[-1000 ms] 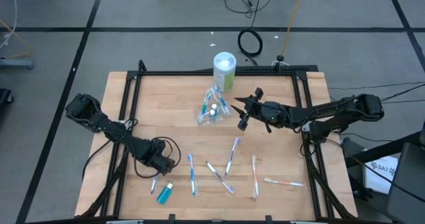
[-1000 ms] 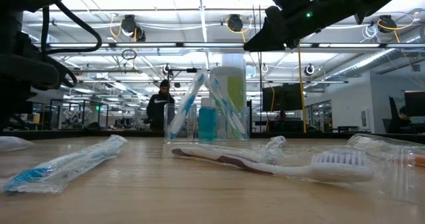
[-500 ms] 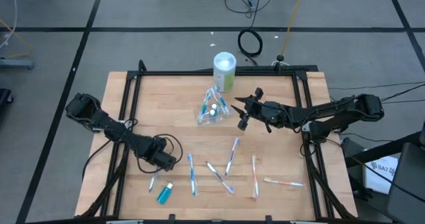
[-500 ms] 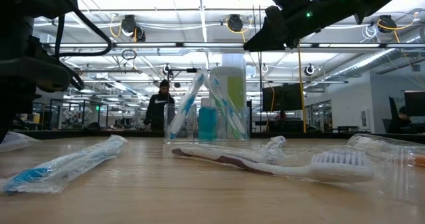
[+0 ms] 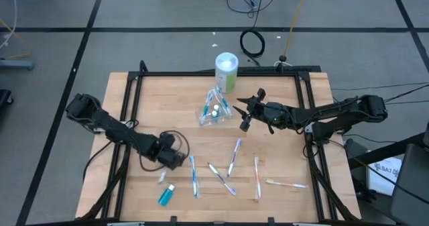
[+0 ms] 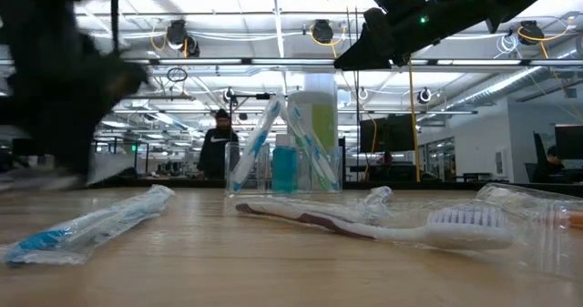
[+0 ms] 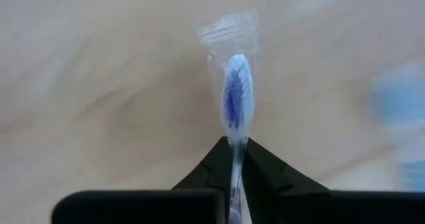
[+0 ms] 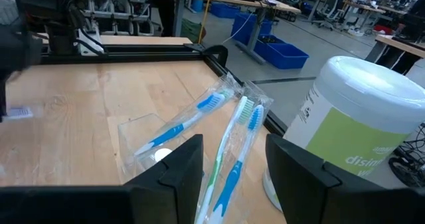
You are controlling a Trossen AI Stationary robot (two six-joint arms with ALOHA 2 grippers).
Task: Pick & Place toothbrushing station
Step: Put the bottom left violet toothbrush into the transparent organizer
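My left gripper (image 5: pixel 169 164) stands at the near left of the table, pointing down, shut on a blue-and-white toothbrush (image 7: pixel 236 98) in a clear wrapper. A blue tube (image 5: pixel 166 194) lies just nearer the front edge. Several more wrapped toothbrushes (image 5: pixel 221 178) lie flat on the near middle of the table. The clear cup (image 5: pixel 213 110) stands at mid-table and holds toothbrushes (image 8: pixel 199 114) that lean on its rim. My right gripper (image 5: pixel 243 113) hovers open just right of the cup, above the table. My left gripper pinches the wrapped toothbrush between its two fingers at a slim part of the shaft (image 7: pixel 236 159), wrapper and all. The fingers come from above, pointing steeply down, and close across the brush. Its blue end (image 7: pixel 236 84) sticks out beyond them; whether it touches the table I cannot tell.
A tall white-and-green canister (image 5: pixel 226 70) stands behind the cup near the far edge. A black frame rail (image 5: pixel 221 73) runs around the wooden tabletop. Bare wood lies left of the cup and along the far left.
My left gripper has moved toward the table's right edge and a little up. The wrapped toothbrush under it has shifted the same way from where it lay beside the blue tube. My right gripper has kept still.
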